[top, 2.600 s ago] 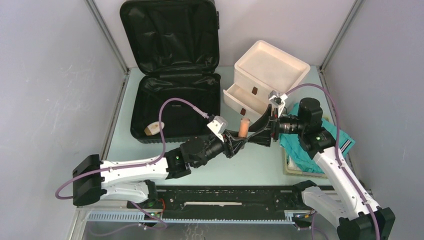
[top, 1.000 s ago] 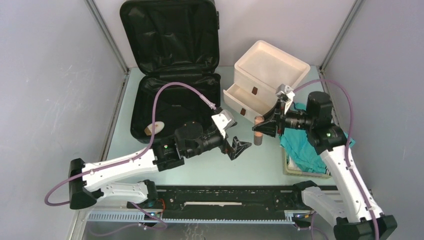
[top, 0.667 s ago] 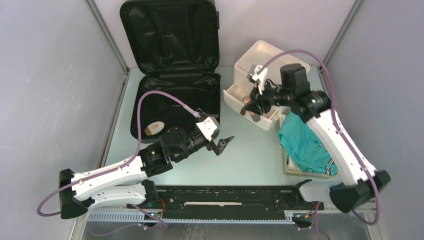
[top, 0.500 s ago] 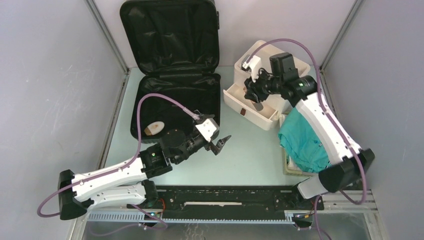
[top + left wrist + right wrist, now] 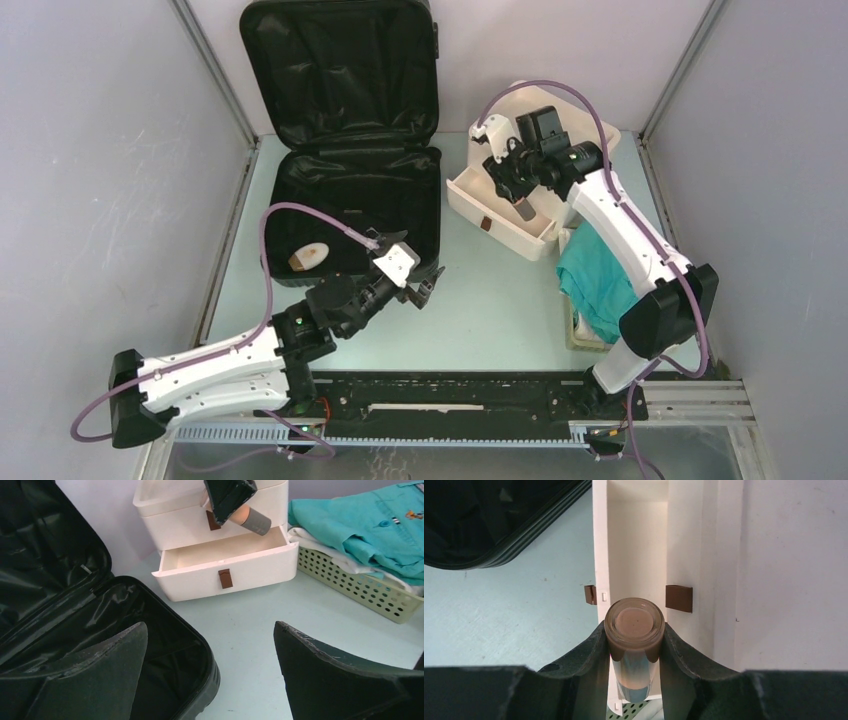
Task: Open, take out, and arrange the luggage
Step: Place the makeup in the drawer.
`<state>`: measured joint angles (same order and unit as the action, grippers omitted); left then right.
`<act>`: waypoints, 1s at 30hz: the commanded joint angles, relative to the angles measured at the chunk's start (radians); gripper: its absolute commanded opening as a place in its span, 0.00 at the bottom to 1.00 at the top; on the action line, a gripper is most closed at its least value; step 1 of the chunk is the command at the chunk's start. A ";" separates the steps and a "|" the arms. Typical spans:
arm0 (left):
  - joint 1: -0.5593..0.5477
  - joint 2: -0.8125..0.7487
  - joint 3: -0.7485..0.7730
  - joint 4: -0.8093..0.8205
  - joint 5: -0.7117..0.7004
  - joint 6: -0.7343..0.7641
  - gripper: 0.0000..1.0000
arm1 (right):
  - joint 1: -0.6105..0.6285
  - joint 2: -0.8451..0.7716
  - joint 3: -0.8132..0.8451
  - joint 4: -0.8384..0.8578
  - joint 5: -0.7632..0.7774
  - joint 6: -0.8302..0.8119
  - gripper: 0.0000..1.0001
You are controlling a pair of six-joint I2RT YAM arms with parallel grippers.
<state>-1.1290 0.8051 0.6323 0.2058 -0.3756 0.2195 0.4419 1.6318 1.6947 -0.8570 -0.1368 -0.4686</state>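
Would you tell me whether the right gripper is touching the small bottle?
Touching: in the right wrist view the right gripper clamps the small bottle, a finger pressed against each side.

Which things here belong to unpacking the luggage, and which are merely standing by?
In the job: open black suitcase; pale item inside it; tube held by right gripper over open drawer; white drawer box.
Standing by: basket of teal clothes; left gripper, open and empty.

Your left arm (image 5: 210, 360) and right arm (image 5: 630, 232) are white with black joints and purple cables (image 5: 300, 206). Your fingers (image 5: 330, 675) look black, maybe dark green.
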 commanded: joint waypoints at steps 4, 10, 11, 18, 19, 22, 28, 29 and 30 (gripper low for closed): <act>0.007 0.066 0.023 0.020 -0.091 0.029 1.00 | 0.009 0.005 -0.028 0.075 0.051 0.002 0.25; 0.006 0.155 0.066 -0.057 -0.169 0.033 1.00 | 0.016 0.016 -0.078 0.112 0.070 0.001 0.36; 0.006 0.161 0.059 -0.056 -0.187 0.036 1.00 | 0.017 0.016 -0.086 0.117 0.073 0.001 0.37; 0.018 0.142 -0.115 0.076 -0.222 0.064 1.00 | 0.017 0.027 -0.125 0.116 0.052 0.005 0.49; 0.018 0.135 -0.129 0.076 -0.206 0.062 1.00 | 0.017 0.026 -0.127 0.114 0.050 0.006 0.51; 0.018 0.107 -0.155 0.087 -0.185 0.055 1.00 | 0.016 0.016 -0.136 0.115 0.034 0.011 0.57; 0.020 0.091 -0.166 0.091 -0.169 0.054 1.00 | 0.020 0.008 -0.124 0.096 -0.007 0.016 0.59; 0.020 0.091 -0.165 0.090 -0.168 0.052 1.00 | 0.020 -0.001 -0.121 0.092 -0.021 0.017 0.59; 0.020 0.092 -0.164 0.089 -0.169 0.051 1.00 | 0.021 -0.015 -0.118 0.088 -0.034 0.019 0.59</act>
<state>-1.1152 0.9150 0.4721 0.2401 -0.5507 0.2630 0.4526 1.6630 1.5581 -0.7738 -0.1192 -0.4652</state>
